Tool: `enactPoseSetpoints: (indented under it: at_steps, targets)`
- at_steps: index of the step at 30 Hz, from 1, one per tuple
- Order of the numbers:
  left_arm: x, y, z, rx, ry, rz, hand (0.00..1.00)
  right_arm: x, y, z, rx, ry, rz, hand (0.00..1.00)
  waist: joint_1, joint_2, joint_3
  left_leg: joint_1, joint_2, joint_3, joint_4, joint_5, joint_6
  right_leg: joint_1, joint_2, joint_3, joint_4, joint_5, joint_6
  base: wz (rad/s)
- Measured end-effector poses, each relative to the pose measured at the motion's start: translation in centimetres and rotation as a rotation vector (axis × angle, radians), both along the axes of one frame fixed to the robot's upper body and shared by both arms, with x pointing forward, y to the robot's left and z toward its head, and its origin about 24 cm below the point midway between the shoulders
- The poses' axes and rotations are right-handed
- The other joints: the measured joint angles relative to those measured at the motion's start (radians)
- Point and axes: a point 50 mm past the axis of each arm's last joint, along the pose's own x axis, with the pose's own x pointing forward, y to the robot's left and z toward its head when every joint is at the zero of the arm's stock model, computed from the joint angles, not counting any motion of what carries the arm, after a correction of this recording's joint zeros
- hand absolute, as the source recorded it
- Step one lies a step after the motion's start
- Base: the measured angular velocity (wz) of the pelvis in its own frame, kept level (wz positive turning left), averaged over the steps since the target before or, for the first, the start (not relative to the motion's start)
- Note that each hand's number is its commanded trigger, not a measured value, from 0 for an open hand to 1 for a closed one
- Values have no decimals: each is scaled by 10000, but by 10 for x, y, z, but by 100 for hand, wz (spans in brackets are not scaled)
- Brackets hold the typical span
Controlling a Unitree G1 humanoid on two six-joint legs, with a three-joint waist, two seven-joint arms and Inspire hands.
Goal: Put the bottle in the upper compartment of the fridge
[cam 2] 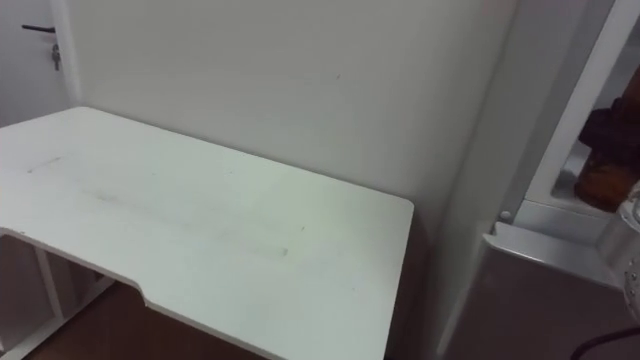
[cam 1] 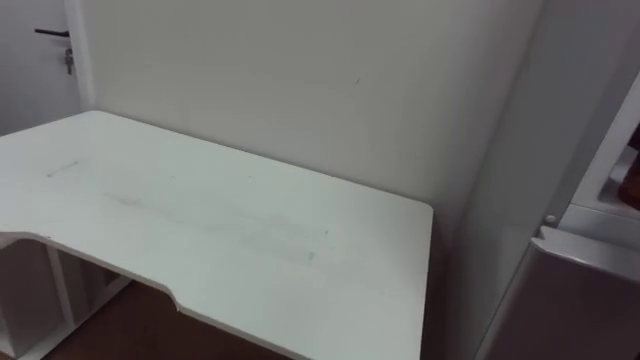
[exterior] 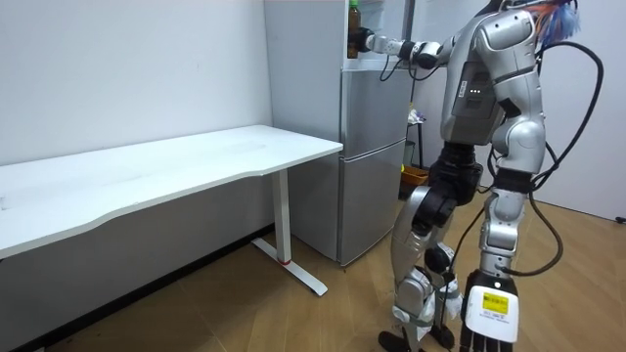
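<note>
I stand in front of a grey fridge (exterior: 372, 166), facing the corner between it and the table. My right arm reaches into the open upper compartment (cam 2: 553, 150). There my right hand (exterior: 365, 41) is curled round the bottle (exterior: 353, 23), which stands upright with a greenish top and a dark, orange lower part. The bottle (cam 2: 604, 160) sits at the picture's far right in the right eye view, with my wrist just below it. My left hand (exterior: 533, 172) hangs by my hip.
A long white table (cam 1: 230, 220) stands against the wall left of the fridge, its end close to the fridge's side (cam 1: 500, 200). The shut lower fridge door (cam 1: 570, 310) is below my arm. A door with a dark handle (cam 1: 50, 33) is far left.
</note>
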Motion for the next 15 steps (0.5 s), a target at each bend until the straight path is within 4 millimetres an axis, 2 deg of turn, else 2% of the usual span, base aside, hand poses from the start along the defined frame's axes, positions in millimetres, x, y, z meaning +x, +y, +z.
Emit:
enactPoseSetpoints:
  at_steps: [1,9,15]
  targets:
    - [0,1,0,19,-4,17,0,1,1,1,-62,29,35,0,7,17,11,2,30,38,-1,-10,-20,6,17,15,-1,-13,-21,-4]
    - [3,2,1,143,-115,15,0,1,0,6,-148,-330,-43,0,4,144,53,-192,75,-60,131,-66,-140,-9,101,-14,17,-65,-118,2]
    - [3,2,1,257,-114,-25,0,2,-3,-2,-305,-185,-83,0,89,205,67,-170,82,-86,136,-69,-151,42,120,-35,-1,-68,-123,2]
